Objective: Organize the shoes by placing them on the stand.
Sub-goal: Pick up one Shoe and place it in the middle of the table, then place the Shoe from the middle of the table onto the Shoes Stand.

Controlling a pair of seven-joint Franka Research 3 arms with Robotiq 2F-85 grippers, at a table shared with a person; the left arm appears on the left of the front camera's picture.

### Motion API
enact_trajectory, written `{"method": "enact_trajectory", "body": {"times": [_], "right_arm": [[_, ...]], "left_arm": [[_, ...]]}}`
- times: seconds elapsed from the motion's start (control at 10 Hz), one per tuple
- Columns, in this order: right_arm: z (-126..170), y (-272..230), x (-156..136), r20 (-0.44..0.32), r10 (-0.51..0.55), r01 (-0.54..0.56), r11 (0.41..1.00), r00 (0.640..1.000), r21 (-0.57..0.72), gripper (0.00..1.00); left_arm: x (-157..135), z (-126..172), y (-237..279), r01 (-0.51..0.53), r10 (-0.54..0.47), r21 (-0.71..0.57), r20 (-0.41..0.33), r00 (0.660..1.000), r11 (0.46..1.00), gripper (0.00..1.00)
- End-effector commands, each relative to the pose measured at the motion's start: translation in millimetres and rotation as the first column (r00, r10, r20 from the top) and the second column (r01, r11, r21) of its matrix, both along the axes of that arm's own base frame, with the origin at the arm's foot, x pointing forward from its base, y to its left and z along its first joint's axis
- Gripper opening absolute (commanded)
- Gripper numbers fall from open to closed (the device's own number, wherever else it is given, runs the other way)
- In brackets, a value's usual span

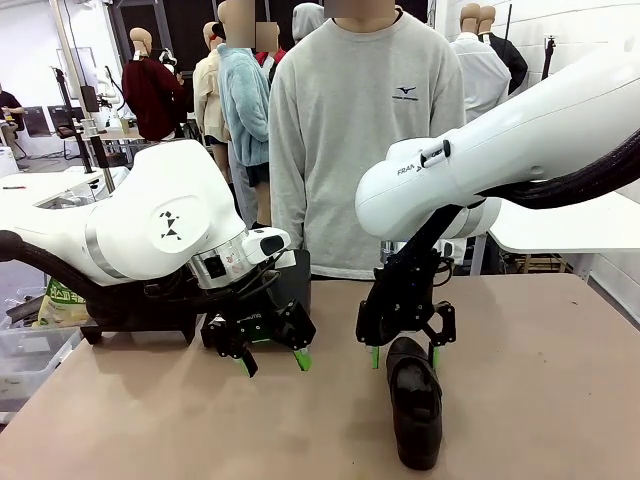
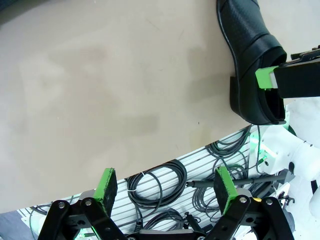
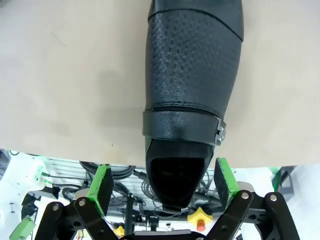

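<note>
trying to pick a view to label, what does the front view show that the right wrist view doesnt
Front view only: the person across the table, the left tool open and empty, and the black stand behind it.
Right wrist view only: the shoe's dotted upper, its strap with a small metal buckle, and coiled cables past the table edge.
Both: the shoe on the table, heel between the open right tool.
</note>
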State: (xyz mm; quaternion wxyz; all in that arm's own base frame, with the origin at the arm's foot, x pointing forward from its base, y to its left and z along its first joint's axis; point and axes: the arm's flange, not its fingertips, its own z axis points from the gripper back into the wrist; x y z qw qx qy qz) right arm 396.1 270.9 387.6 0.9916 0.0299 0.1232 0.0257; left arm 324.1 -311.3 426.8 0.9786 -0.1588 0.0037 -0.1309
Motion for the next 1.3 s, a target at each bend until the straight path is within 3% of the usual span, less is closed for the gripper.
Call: {"method": "enact_trajectory", "body": {"times": [0.0,0.1,0.2,1.2], "right_arm": [[-5,-7,-9,0.02,0.011,-0.012,0.997,1.0,0.077,1.0],[-4,-9,-11,0.04,0.003,-0.007,0.995,0.999,0.096,1.0],[1,0,0,0.008,0.003,-0.003,1.0,1.0,0.017,1.0],[1,0,0,0.008,0.003,-0.003,1.0,1.0,0.017,1.0]], "left_arm": [[-1,-1,1,0.001,-0.001,-0.014,-0.006,1.0,1.0,1.0],[-1,-1,1,0.001,-0.001,-0.014,-0.006,1.0,1.0,1.0],[-1,-1,1,0.001,-0.001,-0.014,-0.006,1.0,1.0,1.0],[-1,-1,1,0.001,-0.001,-0.014,-0.006,1.0,1.0,1.0]]}}
